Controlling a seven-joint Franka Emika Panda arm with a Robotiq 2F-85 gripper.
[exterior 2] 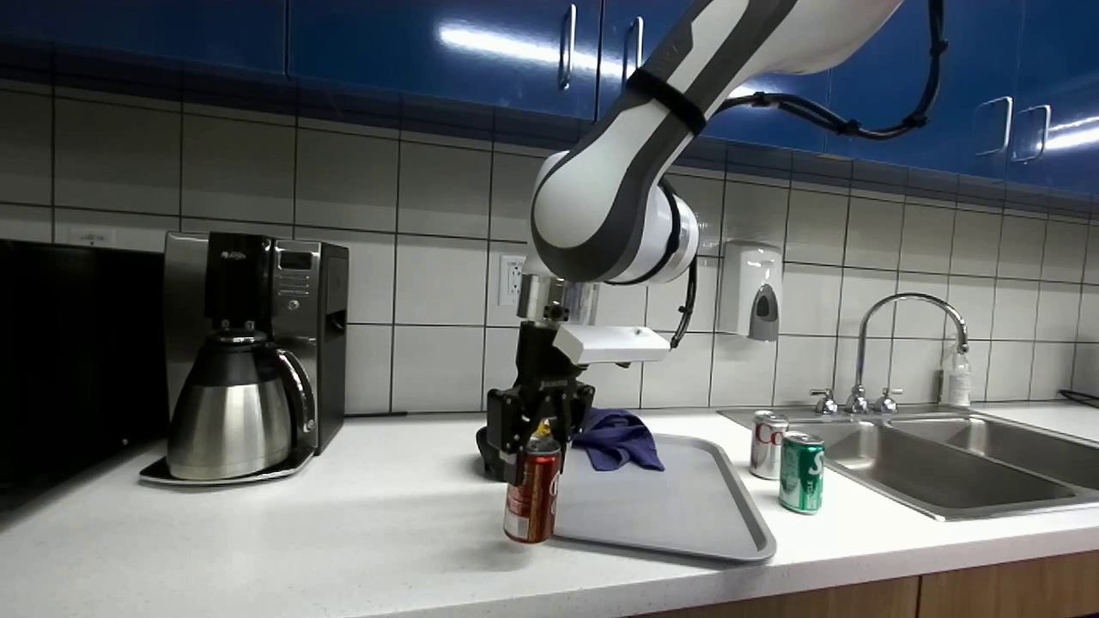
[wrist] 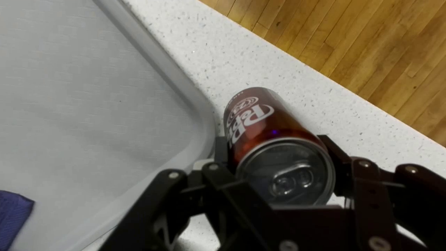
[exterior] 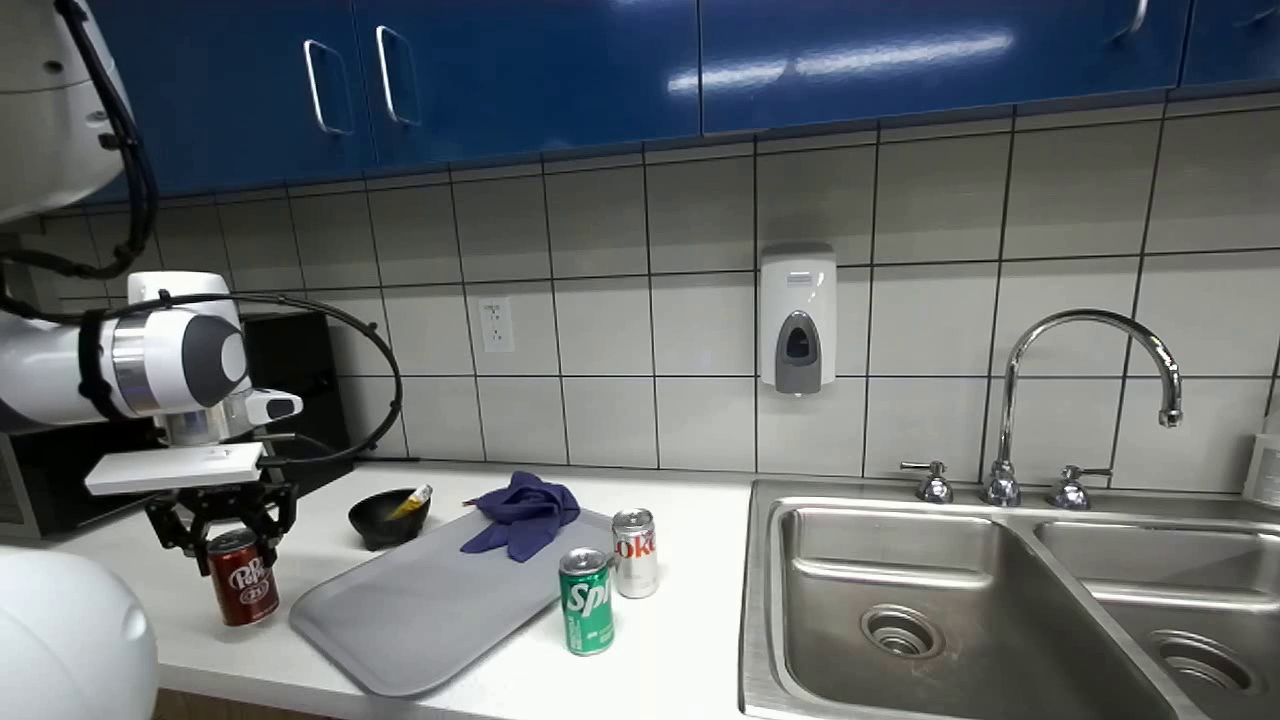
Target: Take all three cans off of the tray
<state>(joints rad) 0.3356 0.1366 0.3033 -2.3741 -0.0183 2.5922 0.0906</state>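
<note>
Gripper (wrist: 275, 150) and red Dr Pepper can (wrist: 259, 116) come nearest us in the wrist view; we mark the gripper clamped round the can's upper part. We see that can off the tray (exterior: 430, 610), just outside its rim; whether it touches the counter (exterior: 680, 670), we can't tell. Green Sprite can (exterior: 588, 605) and silver Coke can (exterior: 637, 558): both upright on the counter, off the tray, toward the sink (exterior: 758, 600), close together. On the tray we log a purple cloth (exterior: 528, 512). Further out we get a black bowl (exterior: 378, 525) with something yellow (exterior: 410, 503) in it, near the tray, then a coffee maker (exterior 2: 296, 322).
</note>
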